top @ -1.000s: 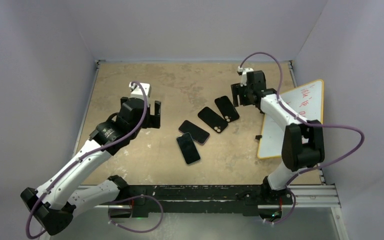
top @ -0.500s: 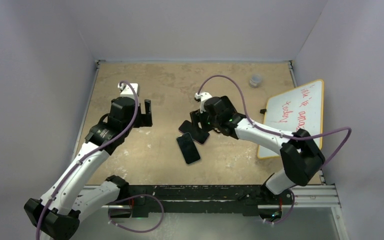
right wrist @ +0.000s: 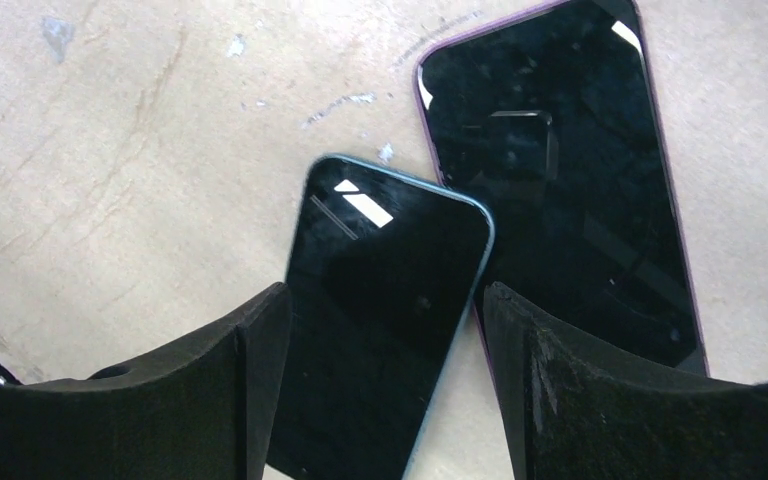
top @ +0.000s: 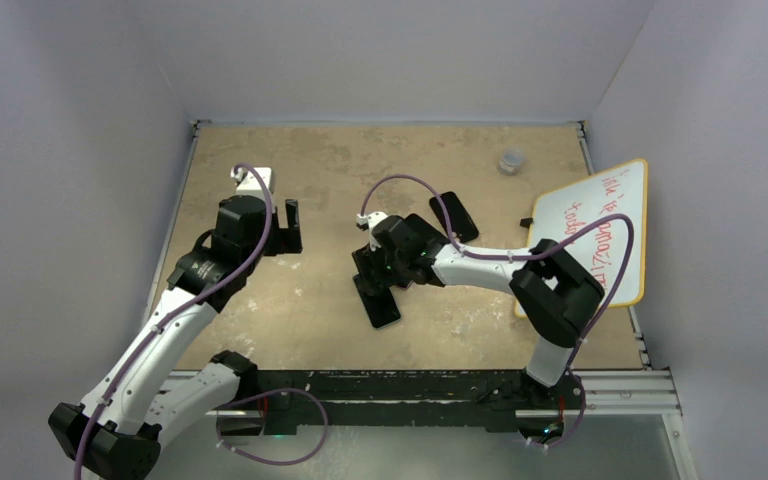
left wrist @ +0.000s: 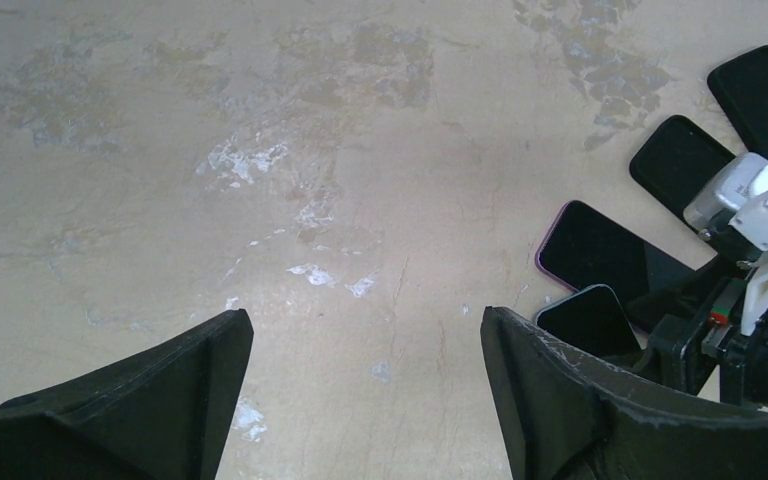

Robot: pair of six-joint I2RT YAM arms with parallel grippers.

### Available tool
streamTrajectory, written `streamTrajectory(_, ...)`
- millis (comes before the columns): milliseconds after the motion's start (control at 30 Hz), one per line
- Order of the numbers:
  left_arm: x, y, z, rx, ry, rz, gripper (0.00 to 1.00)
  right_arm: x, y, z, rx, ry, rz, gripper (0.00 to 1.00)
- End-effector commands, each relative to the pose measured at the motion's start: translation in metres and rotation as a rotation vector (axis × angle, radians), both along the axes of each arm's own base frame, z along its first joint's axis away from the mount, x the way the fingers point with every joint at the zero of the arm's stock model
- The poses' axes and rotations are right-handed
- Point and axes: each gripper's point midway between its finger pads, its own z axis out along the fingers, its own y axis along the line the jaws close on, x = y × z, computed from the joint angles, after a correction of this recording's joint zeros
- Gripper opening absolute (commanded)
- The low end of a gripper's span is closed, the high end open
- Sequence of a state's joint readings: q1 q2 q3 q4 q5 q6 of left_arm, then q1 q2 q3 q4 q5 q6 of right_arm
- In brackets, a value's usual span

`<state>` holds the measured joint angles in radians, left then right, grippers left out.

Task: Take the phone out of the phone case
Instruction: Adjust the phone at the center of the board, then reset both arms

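Note:
Several dark phones lie in a fan at the table's middle. A blue-edged phone [right wrist: 380, 330] lies face up straight under my open right gripper [right wrist: 385, 300], between its fingers and below them. A purple-edged phone [right wrist: 560, 200] touches its right side. In the top view my right gripper [top: 375, 272] hovers over the near phone [top: 384, 307] and hides the middle ones; another phone [top: 453, 215] lies farther back. My left gripper [top: 285, 228] is open and empty over bare table to the left. Its wrist view [left wrist: 363, 330] shows the blue-edged phone [left wrist: 585, 320] at the right.
A whiteboard [top: 600, 230] with an orange frame lies at the right edge of the table. A small clear cup [top: 511, 160] stands at the back right. Grey walls close in the table on three sides.
My right arm has swung from the back right to the middle and lowered over the near phones. My left gripper has drawn back a little to the left.

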<state>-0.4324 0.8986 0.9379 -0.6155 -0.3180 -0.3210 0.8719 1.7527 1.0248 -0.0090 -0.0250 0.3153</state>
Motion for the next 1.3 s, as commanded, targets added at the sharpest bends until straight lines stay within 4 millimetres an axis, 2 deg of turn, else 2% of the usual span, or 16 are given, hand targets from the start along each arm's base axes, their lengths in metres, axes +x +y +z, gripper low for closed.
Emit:
streamTrajectory(0, 0.003, -0.001, 0.008, -0.017, -0.039, -0.011, 0.88, 0.007, 0.023, 0.015, 0.039, -0.033, 0.013, 0.72)
streamTrajectory(267, 0.003, 0.0, 0.008, -0.022, -0.041, -0.012, 0.88, -0.011, 0.045, 0.016, 0.049, -0.014, 0.119, 0.71)
streamTrajectory(400, 0.002, 0.0, 0.011, -0.029, -0.052, -0.015, 0.88, -0.017, 0.051, 0.023, 0.06, -0.022, 0.163, 0.7)
streamTrajectory(500, 0.001, 0.0, 0.014, -0.032, -0.068, -0.026, 0.88, -0.012, 0.046, 0.034, 0.057, -0.07, 0.144, 0.71)
streamTrajectory(567, -0.001, -0.001, 0.019, -0.037, -0.09, -0.042, 0.88, -0.008, 0.033, 0.043, 0.036, -0.095, 0.091, 0.72)
streamTrajectory(667, -0.005, -0.002, 0.032, -0.058, -0.154, -0.067, 0.88, 0.012, 0.001, 0.067, -0.021, -0.231, -0.041, 0.76)
streamTrajectory(733, -0.01, 0.0, 0.044, -0.073, -0.209, -0.071, 0.88, 0.021, -0.028, 0.089, -0.053, -0.322, -0.138, 0.79)
streamTrajectory(900, -0.024, 0.011, 0.068, -0.101, -0.32, -0.049, 0.89, 0.028, -0.105, 0.15, -0.061, -0.519, -0.392, 0.88)
streamTrajectory(1000, -0.034, 0.021, 0.082, -0.115, -0.379, -0.015, 0.89, 0.019, -0.158, 0.187, -0.015, -0.624, -0.58, 0.98)
streamTrajectory(1167, -0.057, 0.044, 0.105, -0.154, -0.484, 0.066, 0.89, -0.015, -0.244, 0.238, 0.097, -0.746, -0.831, 0.99)
streamTrajectory(1267, -0.068, 0.058, 0.112, -0.171, -0.535, 0.12, 0.89, -0.034, -0.276, 0.253, 0.154, -0.777, -0.881, 0.99)
